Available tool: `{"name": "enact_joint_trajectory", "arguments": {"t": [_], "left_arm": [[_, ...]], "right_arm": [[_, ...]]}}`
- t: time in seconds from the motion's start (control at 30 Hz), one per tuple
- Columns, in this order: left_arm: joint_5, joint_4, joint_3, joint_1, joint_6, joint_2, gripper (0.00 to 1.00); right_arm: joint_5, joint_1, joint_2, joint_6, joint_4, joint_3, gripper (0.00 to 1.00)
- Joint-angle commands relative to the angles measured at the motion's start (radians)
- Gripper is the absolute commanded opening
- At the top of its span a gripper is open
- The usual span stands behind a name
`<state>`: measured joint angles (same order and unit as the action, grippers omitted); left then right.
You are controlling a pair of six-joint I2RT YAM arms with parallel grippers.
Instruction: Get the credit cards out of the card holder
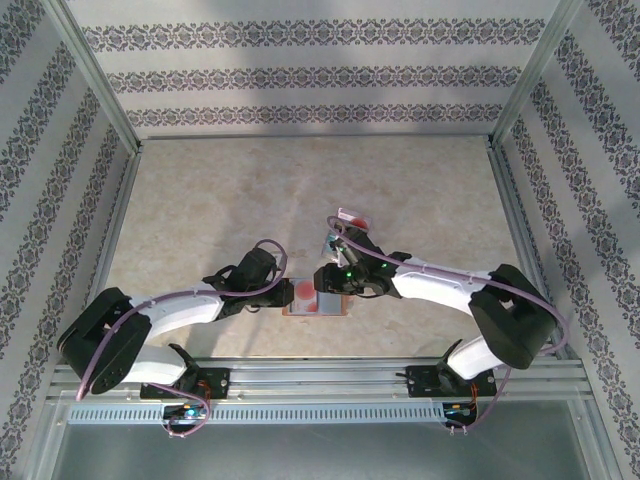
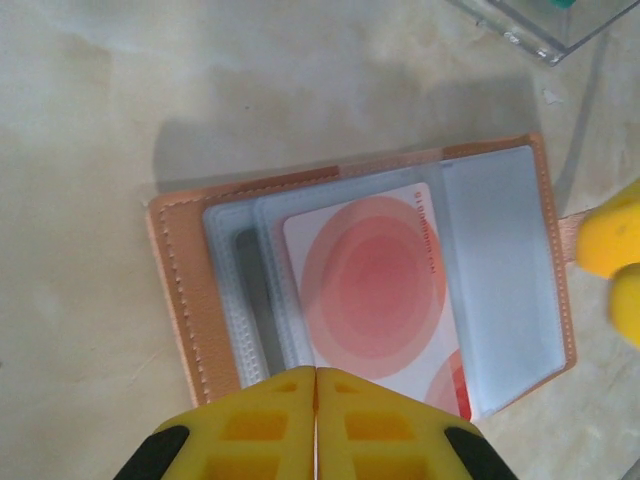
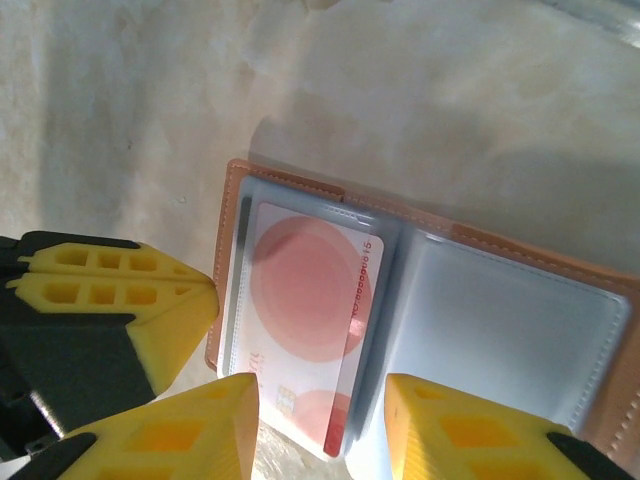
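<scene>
left gripper (image 2: 317, 420) has its fingers pressed together at the left edge of the card holder (image 2: 360, 300), maybe pinching it, hard to tell. Holder lies open flat on the table (image 1: 200, 200), near the front, long axis left-right, with a red credit card (image 2: 375, 285) in its left clear sleeve. right gripper (image 3: 320, 430) has its jaws apart over it; clear tray (image 2: 545, 40) sits just behind with something teal inside.

Beige table (image 1: 200, 200) bears open card holder (image 2: 500, 250), clear tray (image 2: 530, 25)

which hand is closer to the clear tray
Right. The right hand is at the card holder's edge toward the clear tray; the left hand is at another edge, farther away.
</scene>
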<state>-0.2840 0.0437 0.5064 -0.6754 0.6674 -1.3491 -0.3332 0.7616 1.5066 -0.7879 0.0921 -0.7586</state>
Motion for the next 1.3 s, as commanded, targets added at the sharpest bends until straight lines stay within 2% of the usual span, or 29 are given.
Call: {"name": "enact_joint_trajectory", "arguments": {"t": [0.0,0.5,0.97,1.27], "left_arm": [[-0.024,0.056,0.014,-0.016,0.007,-0.020,0.07],[-0.043,0.046,0.023,-0.016,0.015,-0.105,0.07],[-0.012,0.017,0.015,-0.016,0.023,-0.090,0.06],[-0.006,0.022,0.013,-0.016,0.024,-0.094,0.06]], "right_arm": [[-0.035,0.002,0.032,-0.023,-0.048,-0.008,0.39],[-0.084,-0.011,0.141,-0.054,-0.126,0.008,0.35],[-0.049,-0.021,0.109,-0.081,-0.138,0.062,0.34],[-0.103,-0.021,0.139,-0.114,-0.265,0.086,0.32]]}}
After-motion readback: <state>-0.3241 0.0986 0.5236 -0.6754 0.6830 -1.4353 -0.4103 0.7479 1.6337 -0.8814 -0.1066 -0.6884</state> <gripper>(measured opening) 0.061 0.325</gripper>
